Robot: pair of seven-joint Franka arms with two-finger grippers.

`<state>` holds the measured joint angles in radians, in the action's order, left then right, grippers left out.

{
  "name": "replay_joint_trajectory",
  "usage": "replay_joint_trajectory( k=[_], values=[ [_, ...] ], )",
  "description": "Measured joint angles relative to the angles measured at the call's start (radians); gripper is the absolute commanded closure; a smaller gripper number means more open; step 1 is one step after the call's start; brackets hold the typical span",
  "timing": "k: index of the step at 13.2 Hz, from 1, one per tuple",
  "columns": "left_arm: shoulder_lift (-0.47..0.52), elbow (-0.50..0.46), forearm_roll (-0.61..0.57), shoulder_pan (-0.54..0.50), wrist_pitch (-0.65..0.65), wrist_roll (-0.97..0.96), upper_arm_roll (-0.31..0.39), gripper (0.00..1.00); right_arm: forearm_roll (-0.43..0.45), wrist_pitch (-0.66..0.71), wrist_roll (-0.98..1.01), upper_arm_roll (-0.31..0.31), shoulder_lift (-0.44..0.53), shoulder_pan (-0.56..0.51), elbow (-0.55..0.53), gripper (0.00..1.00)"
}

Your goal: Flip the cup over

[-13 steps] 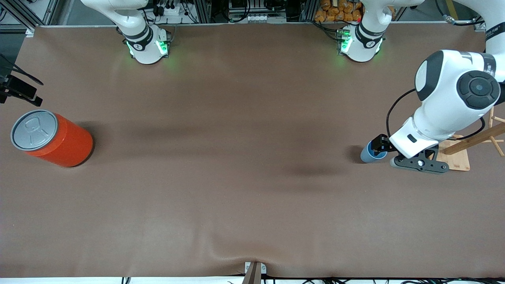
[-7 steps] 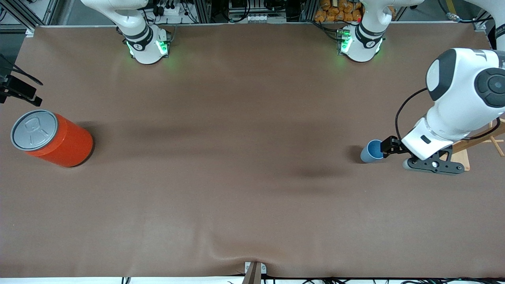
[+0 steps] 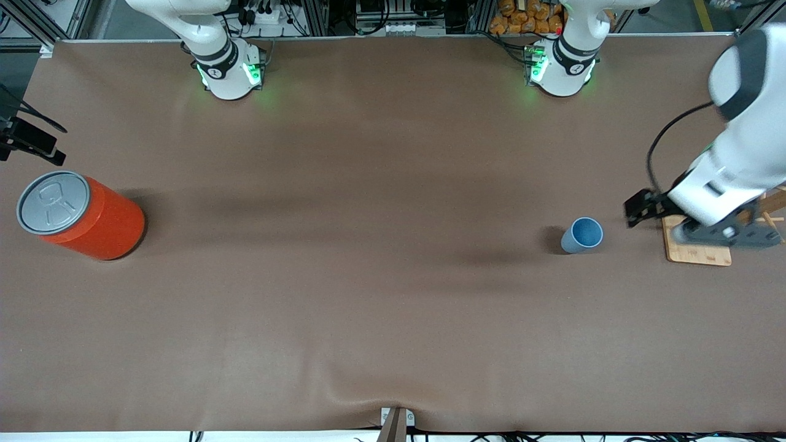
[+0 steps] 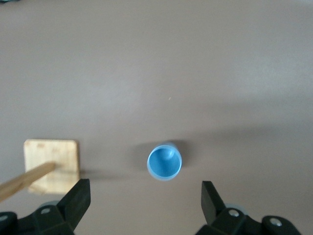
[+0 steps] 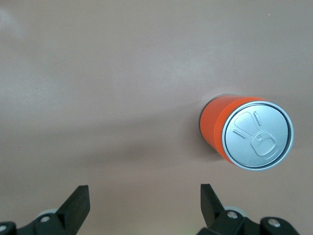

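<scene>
Cup upright, mouth up, both grippers released

The light-blue cup (image 3: 581, 235) stands with its axis vertical near the table's (image 3: 393, 307) left-arm end, apart from the empty, spread left gripper (image 3: 638, 212) over the wooden stand base (image 3: 697, 252). The waiting right gripper (image 5: 142, 205), also spread, hangs above the orange can (image 3: 80, 215), well apart.

One cup (image 3: 582, 235), one orange can (image 3: 80, 215), one wooden stand (image 3: 700, 245), two arms.

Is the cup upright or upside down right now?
Upright, mouth up: the cup stands free on the table, and the left wrist view looks straight into its open blue inside.
</scene>
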<state>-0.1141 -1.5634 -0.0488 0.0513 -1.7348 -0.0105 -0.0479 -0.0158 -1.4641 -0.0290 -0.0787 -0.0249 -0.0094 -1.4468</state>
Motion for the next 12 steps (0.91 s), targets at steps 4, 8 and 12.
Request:
replay_joint_trajectory(
  k=[4, 8, 12],
  values=[
    [0.126, 0.001, 0.051, 0.001, 0.187, 0.113, 0.118, 0.0, 0.0, 0.0, 0.0, 0.0, 0.0, 0.0, 0.0, 0.0],
    [0.208, -0.001, 0.051, 0.013, 0.267, 0.114, 0.117, 0.0, 0.0, 0.0, 0.0, 0.0, 0.0, 0.0, 0.0, 0.0],
    [0.145, 0.036, 0.051, 0.019, 0.252, 0.108, 0.116, 0.0, 0.0, 0.0, 0.0, 0.0, 0.0, 0.0, 0.0, 0.0]
  ],
)
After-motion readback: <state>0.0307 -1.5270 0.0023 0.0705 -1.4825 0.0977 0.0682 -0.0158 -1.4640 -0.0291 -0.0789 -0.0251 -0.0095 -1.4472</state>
